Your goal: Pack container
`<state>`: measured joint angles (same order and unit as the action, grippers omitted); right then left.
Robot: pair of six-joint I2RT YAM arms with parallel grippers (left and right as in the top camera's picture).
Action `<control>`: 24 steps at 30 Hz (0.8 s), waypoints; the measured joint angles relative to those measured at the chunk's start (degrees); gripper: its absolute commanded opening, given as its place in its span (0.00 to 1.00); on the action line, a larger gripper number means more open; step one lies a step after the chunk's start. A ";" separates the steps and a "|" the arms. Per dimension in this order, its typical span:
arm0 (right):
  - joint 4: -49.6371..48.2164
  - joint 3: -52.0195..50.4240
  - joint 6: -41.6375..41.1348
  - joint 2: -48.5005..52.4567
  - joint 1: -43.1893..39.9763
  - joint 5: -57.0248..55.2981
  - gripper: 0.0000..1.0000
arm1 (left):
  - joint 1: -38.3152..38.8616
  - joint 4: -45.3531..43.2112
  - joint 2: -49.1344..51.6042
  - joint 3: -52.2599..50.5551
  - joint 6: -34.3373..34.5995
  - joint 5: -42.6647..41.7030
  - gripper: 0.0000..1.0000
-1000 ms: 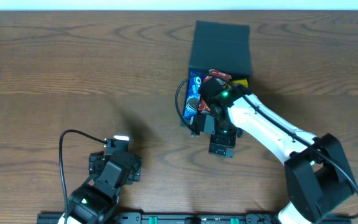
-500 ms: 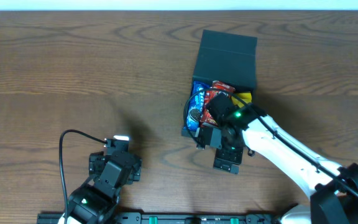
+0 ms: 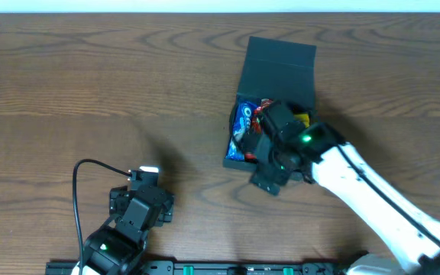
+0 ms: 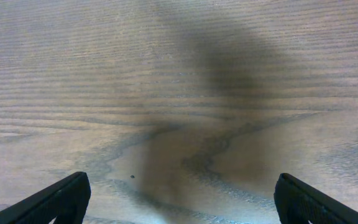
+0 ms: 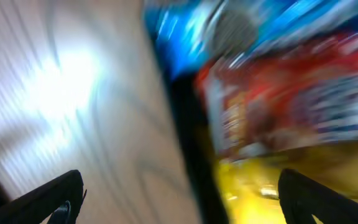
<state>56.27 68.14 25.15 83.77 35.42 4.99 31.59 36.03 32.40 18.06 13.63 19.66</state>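
Observation:
The dark teal container (image 3: 277, 63) stands at the back right of the table with its flap lid open and leaning back. Inside it lie a blue packet (image 3: 242, 126), a red packet (image 3: 266, 105) and a yellow packet (image 3: 302, 119). My right gripper (image 3: 268, 177) hangs over the container's front edge; in the blurred right wrist view its fingers are wide apart and empty (image 5: 179, 199) above the box wall (image 5: 191, 155), with the blue (image 5: 229, 25), red (image 5: 291, 106) and yellow (image 5: 260, 186) packets below. My left gripper (image 4: 179, 199) is open and empty over bare wood.
The left arm (image 3: 128, 218) rests at the front left with a black cable looping beside it. A black rail runs along the table's front edge (image 3: 205, 267). The wooden table (image 3: 90, 92) stretches to the left and back.
The right arm has moved: its gripper rose over the container's front edge and the wrist turned. The container shifted slightly right a second ago. The left arm has not moved.

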 measured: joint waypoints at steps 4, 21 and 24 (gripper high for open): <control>3.89 6.88 -9.16 -2.23 0.28 2.34 0.99 | 0.00 0.00 0.00 0.00 0.00 0.00 0.95; 8.72 13.92 -36.20 -2.40 0.24 -13.33 0.99 | 0.00 -0.02 0.00 0.00 0.00 0.00 0.95; 9.70 13.92 -38.32 -2.40 0.24 -16.04 0.99 | 0.00 -0.02 0.00 0.00 0.00 0.00 0.95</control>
<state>65.98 82.06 -13.17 81.36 35.66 -11.05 31.59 36.01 32.40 18.06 13.63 19.66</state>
